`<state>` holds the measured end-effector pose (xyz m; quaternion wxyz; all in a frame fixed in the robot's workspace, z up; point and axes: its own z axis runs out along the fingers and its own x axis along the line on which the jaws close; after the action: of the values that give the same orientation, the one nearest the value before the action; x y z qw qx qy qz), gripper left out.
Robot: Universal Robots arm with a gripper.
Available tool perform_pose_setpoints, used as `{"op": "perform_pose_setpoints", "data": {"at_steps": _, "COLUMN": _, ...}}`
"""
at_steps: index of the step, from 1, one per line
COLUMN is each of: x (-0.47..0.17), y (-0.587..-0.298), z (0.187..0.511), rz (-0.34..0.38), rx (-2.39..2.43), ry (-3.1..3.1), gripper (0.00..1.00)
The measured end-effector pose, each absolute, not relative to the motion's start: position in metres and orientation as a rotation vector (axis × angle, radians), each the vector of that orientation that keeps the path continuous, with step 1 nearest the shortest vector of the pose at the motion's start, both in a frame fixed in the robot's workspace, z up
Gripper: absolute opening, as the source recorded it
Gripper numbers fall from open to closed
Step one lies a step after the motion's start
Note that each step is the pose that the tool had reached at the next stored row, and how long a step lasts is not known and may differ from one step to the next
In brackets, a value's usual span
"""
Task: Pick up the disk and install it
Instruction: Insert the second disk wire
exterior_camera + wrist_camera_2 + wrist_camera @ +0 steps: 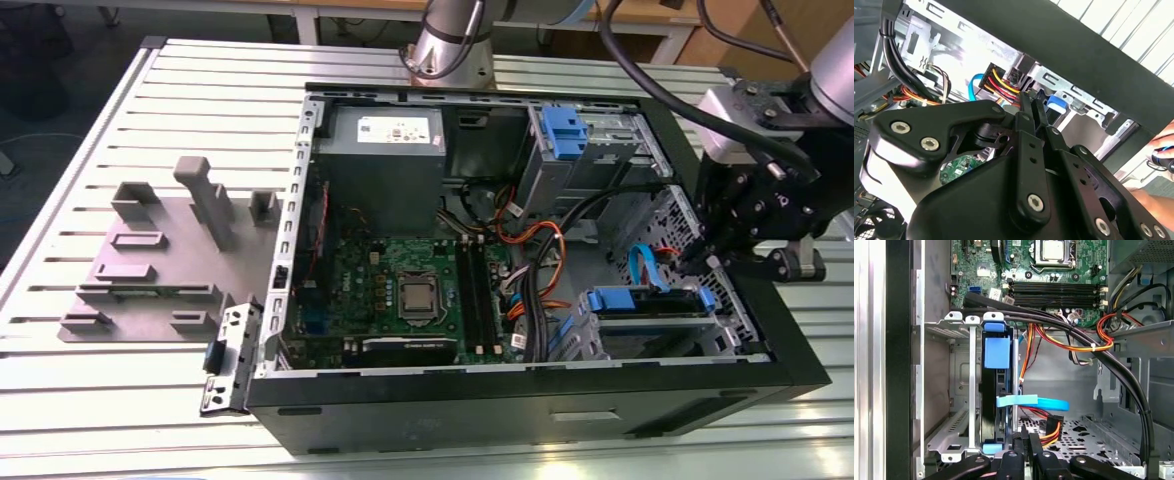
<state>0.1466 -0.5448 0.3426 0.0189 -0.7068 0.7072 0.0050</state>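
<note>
Blue-framed disk [996,390], blk gripper [1024,442]

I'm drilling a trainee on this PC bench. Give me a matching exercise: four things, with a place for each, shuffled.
Things:
1 disk
2 power supply
3 fixture plate
4 gripper

Places:
A on the table, outside the case
B at the case's wall on the exterior view's right
C in the drive bay
D in the case's far corner, exterior view's left

Pairs: 1-C, 2-D, 3-A, 4-B
</note>
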Motion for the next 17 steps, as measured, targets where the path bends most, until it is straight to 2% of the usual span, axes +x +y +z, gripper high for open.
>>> {"op": "perform_pose_setpoints", "data": {"at_steps": 17, "x": 0.1378, "y": -0.5506, "z": 0.3419, "rz": 0.008, "rx": -2.191, "ry": 2.192, "gripper": 0.16}}
